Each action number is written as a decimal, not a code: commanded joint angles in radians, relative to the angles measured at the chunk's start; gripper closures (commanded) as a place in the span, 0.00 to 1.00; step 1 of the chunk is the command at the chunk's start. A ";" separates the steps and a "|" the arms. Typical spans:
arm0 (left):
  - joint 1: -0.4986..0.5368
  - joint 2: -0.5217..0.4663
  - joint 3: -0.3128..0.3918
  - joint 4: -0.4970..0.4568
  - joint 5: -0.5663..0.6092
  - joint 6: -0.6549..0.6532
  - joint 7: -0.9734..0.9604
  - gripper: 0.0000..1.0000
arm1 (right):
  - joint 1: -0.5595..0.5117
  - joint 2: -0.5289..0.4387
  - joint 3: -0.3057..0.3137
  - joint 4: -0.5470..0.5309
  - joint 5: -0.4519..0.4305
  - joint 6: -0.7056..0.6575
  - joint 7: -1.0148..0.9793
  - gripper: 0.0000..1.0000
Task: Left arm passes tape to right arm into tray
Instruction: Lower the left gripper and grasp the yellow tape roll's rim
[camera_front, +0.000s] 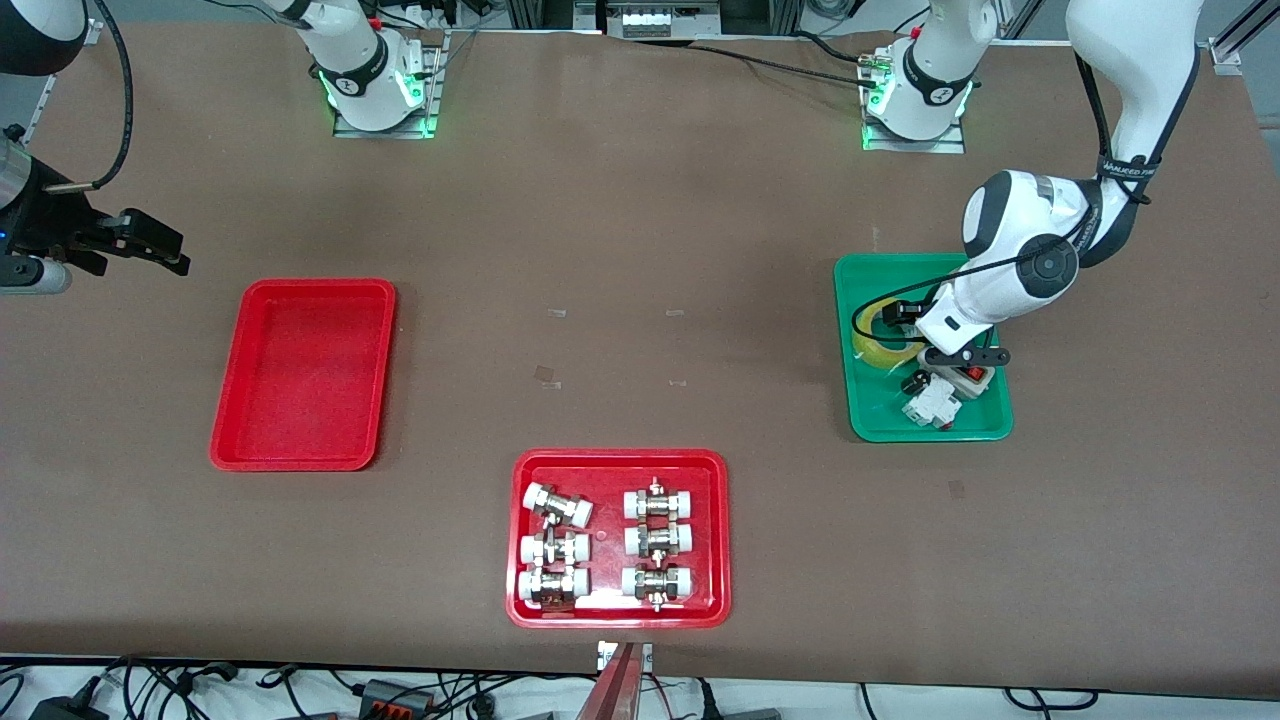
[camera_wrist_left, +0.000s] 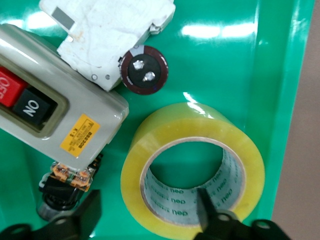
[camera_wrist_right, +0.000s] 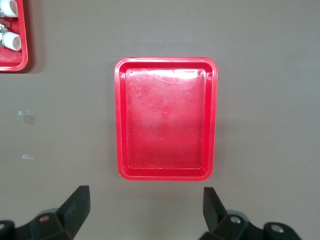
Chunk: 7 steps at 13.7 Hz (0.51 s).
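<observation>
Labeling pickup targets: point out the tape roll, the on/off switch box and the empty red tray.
tape roll (camera_wrist_left: 165, 131): left wrist view, yellow outer band.
on/off switch box (camera_wrist_left: 95, 107): left wrist view, grey housing.
empty red tray (camera_front: 305, 375): front view, bare floor.

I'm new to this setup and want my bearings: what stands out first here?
The left pincer is down in the green tray at the left arm's end, one finger inside the yellow tape roll, closing. Toward the right arm's end lies the narrow red tray, with the right pincer waiting open above the table.
</observation>
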 joint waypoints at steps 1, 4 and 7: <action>0.015 0.006 -0.005 -0.012 0.005 0.028 -0.007 0.53 | -0.007 -0.005 0.008 -0.001 -0.006 -0.005 -0.010 0.00; 0.024 0.006 -0.007 -0.014 0.005 0.029 -0.005 0.89 | -0.007 -0.002 0.008 -0.001 -0.006 -0.005 -0.010 0.00; 0.032 -0.002 -0.010 -0.017 0.005 0.025 0.006 0.99 | -0.007 -0.001 0.008 -0.001 -0.006 -0.004 -0.010 0.00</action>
